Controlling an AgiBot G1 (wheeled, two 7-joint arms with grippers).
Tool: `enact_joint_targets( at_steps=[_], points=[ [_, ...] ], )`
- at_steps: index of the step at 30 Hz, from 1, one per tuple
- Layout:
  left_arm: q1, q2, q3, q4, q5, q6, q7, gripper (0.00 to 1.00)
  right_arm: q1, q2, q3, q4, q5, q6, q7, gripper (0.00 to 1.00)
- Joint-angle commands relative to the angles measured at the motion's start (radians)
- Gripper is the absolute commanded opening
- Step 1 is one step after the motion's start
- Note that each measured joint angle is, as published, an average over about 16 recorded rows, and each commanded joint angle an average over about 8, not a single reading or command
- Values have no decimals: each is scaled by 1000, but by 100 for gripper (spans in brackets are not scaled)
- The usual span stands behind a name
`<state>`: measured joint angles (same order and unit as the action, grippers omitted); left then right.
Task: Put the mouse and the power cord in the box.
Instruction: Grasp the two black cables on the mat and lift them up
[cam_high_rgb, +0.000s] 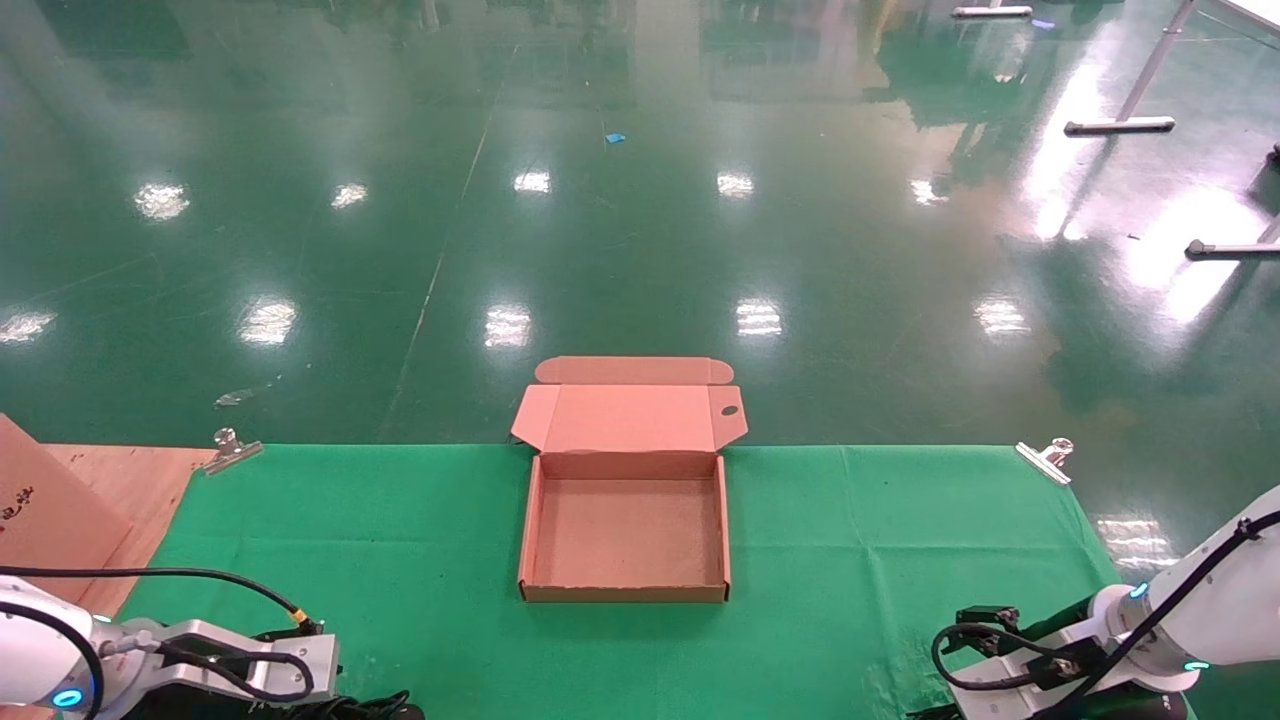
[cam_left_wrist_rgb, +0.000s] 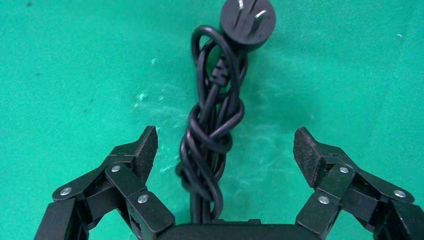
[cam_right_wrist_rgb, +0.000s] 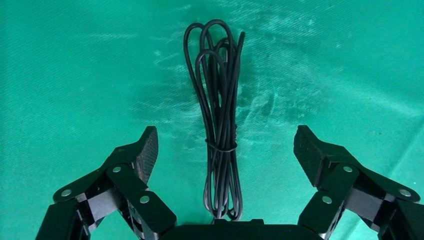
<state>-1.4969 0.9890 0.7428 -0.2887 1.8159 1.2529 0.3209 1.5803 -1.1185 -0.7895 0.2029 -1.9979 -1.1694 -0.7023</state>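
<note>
The box (cam_high_rgb: 625, 592) lies open and empty on the middle of the green cloth, its flap lid (cam_high_rgb: 628, 418) folded back away from me. My left gripper (cam_left_wrist_rgb: 225, 145) hovers open over the power cord (cam_left_wrist_rgb: 212, 135), a twisted black bundle lying on the cloth between the fingers and touching neither; its round plug (cam_left_wrist_rgb: 247, 20) points away. My right gripper (cam_right_wrist_rgb: 225, 145) is also open, straddling a tied bundle of the mouse's thin black wire (cam_right_wrist_rgb: 220, 125). The mouse body is hidden. Both arms sit low at the table's near edge: the left arm (cam_high_rgb: 230, 665) and the right arm (cam_high_rgb: 1060, 650).
Metal clips (cam_high_rgb: 232, 450) (cam_high_rgb: 1045, 460) pin the green cloth (cam_high_rgb: 880, 540) at its far corners. A wooden board with a brown cardboard piece (cam_high_rgb: 60, 500) lies at the far left. Beyond the table is shiny green floor.
</note>
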Motion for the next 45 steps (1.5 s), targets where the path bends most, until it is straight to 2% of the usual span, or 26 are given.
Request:
enact_joint_targets(
  at_steps=[1, 14, 35, 45],
  points=[
    [-5, -2, -4, 20, -5, -1, 11, 0, 6, -5, 0, -19, 0, 2, -15, 0],
    [-22, 17, 0, 78, 1, -14, 66, 0, 30, -37, -1, -102, 1, 11, -77, 0],
    [-50, 44, 9, 157, 15, -34, 122, 0, 40, -76, -3, -172, -2, 61, -110, 0],
    [-101, 52, 16, 164, 26, -10, 136, 0, 86, -63, 8, -181, 13, 25, -120, 0]
  ],
)
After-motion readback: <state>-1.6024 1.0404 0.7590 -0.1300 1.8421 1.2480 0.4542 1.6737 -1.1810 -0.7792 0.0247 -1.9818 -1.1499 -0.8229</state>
